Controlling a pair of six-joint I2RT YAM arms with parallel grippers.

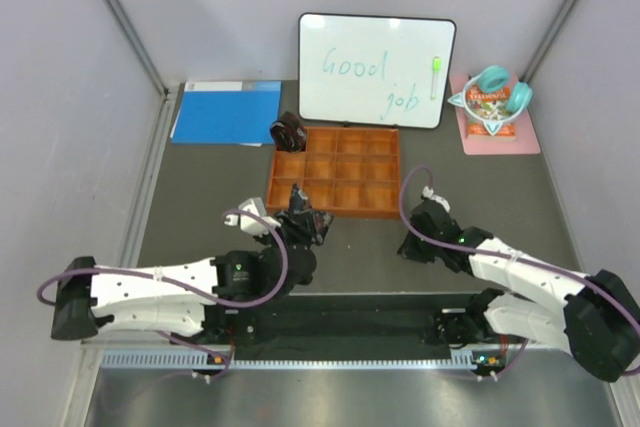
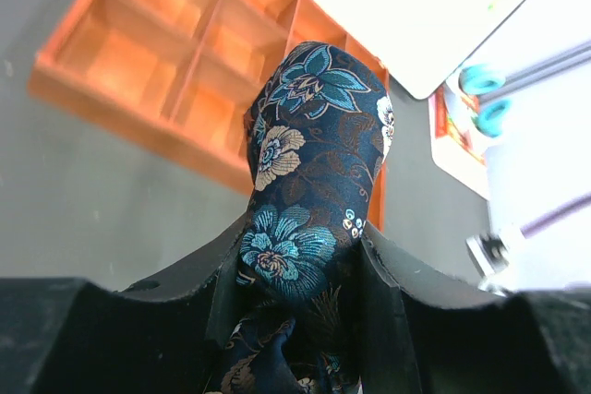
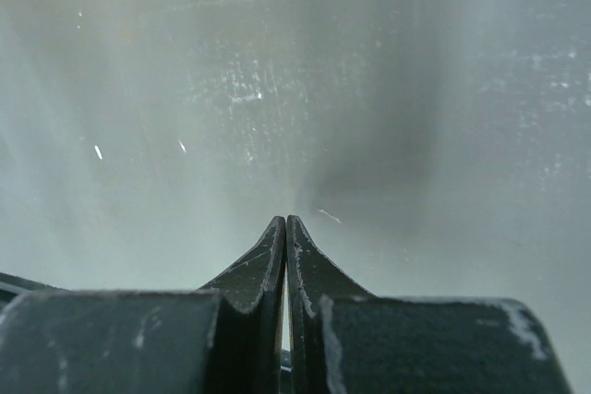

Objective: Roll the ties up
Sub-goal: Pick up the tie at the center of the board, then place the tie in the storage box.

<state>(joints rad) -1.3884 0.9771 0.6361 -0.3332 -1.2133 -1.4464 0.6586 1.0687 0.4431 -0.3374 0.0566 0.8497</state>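
so the left tool is clamped on the rolled navy floral tie, held up near the orange compartment tray, I'd guess to keep the coil tight, while the right tool is shut and empty over the desk.

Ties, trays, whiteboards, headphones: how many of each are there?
Ties: 2 (floral tie, dark tie)
Orange tray: 1
Whiteboard: 1
Teal headphones: 1
Total: 5
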